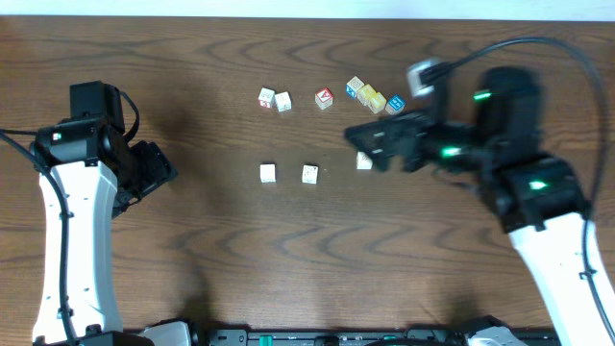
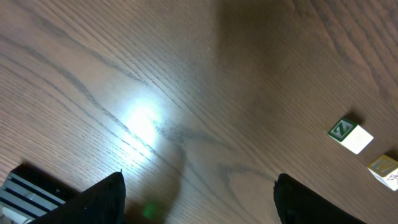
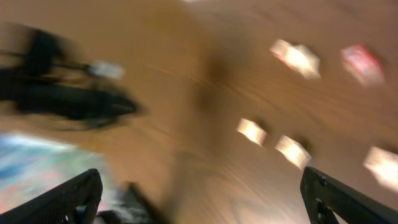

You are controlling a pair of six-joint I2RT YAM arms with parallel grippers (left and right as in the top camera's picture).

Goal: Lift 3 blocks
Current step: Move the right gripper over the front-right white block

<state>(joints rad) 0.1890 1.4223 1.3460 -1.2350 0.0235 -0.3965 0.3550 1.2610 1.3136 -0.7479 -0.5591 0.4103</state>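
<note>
My right hand [image 1: 365, 147] hung open, seemingly high above the nearest block [image 1: 364, 162]; I needed to drop straight, straddling it squarely, before closing.

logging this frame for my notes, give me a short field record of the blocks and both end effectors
left end effector: open, empty, touching no block
right end effector: open, empty, wrist view blurred
left cream block: on table, free
middle cream block: on table, free
right cream block: on table, nearest right end effector
red block: back row, not a target
blocks lifted: none
</note>
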